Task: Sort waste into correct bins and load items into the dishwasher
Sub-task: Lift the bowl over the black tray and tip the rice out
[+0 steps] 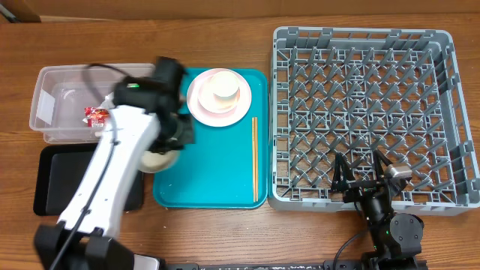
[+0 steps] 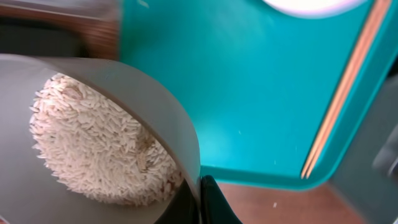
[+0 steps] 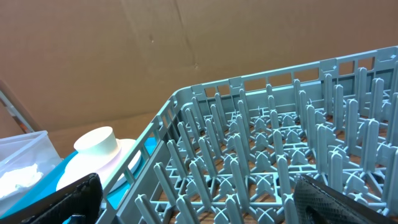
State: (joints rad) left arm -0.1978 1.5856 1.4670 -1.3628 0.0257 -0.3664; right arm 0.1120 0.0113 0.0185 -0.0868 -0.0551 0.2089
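Note:
My left gripper [image 1: 174, 133] is shut on the rim of the pale grey-green bowl [image 1: 159, 158], which is held up above the left edge of the teal tray [image 1: 214, 176]. In the left wrist view the fingers [image 2: 200, 200] pinch the bowl's wall [image 2: 155, 102], and rice [image 2: 93, 146] fills it. The pink plate [image 1: 204, 109] lies at the tray's back with a white cup or bowl [image 1: 223, 86] upside down on it. Chopsticks [image 1: 255, 157] lie along the tray's right side. My right gripper [image 1: 364, 176] is open and empty over the front edge of the grey dish rack [image 1: 367, 97].
The clear tub [image 1: 60, 82] at back left holds the red wrapper [image 1: 96, 115]; something white and crumpled [image 3: 15, 177] shows in it in the right wrist view. The black tray [image 1: 52, 184] lies in front of the tub, partly under my left arm.

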